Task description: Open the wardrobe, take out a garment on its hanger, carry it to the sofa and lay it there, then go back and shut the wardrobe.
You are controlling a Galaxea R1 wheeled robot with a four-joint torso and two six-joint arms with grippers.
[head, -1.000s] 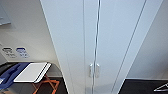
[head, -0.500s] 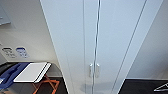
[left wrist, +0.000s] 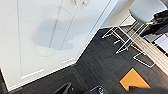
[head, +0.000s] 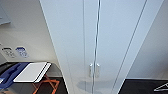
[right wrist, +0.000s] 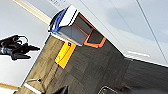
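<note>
Office-like room: dark carpet tiles (left wrist: 100, 62), white wardrobe (head: 100, 37) (doors shut), wire-legged chair (left wrist: 142, 15).

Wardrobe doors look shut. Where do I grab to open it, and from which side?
Grip one of the small vertical handles beside the wardrobe middle seam, coming straight on from the front. They stand upright and proud of the flat doors, so fingers probably close best across one horizontally.

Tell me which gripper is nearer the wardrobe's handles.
Probably left, though it's hard to judge. The left gripper faces the wardrobe doors, low beneath the handles; the right gripper points along the wardrobe's base toward a white-topped table.
</note>
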